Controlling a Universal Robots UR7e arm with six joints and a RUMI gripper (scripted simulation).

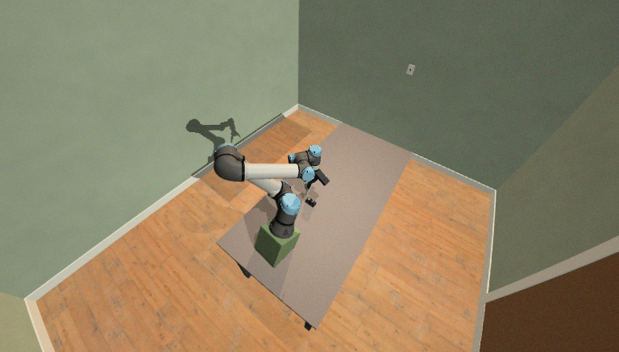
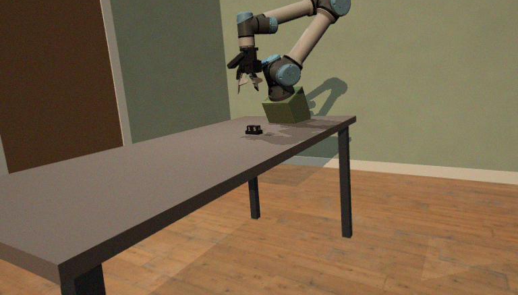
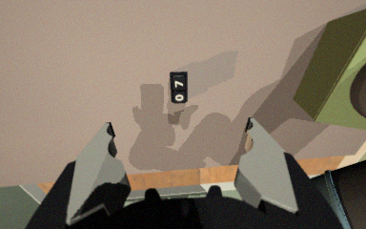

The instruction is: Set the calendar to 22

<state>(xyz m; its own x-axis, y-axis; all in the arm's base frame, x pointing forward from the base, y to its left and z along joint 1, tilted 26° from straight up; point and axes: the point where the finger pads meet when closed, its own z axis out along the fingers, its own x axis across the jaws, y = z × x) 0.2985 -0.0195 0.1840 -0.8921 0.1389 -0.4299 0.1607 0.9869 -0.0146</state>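
The small black calendar point(image 3: 178, 87) sits on the grey table, two cubes side by side in its tray. In the wrist view their top faces show 7 and 0. In the exterior view the calendar point(image 2: 253, 129) shows digits on its front that look like 1 and 5. It also shows as a dark speck in the top view point(image 1: 310, 201). My gripper point(image 3: 180, 120) point(image 2: 248, 82) is open and empty. It hangs well above the calendar, fingers pointing down.
The arm stands on a green block point(image 2: 286, 107) at the table's end, close behind the calendar. The table edge point(image 3: 191, 177) runs just under my fingers in the wrist view, with wood floor beyond it. The long table top point(image 2: 133, 177) stretches away from the base.
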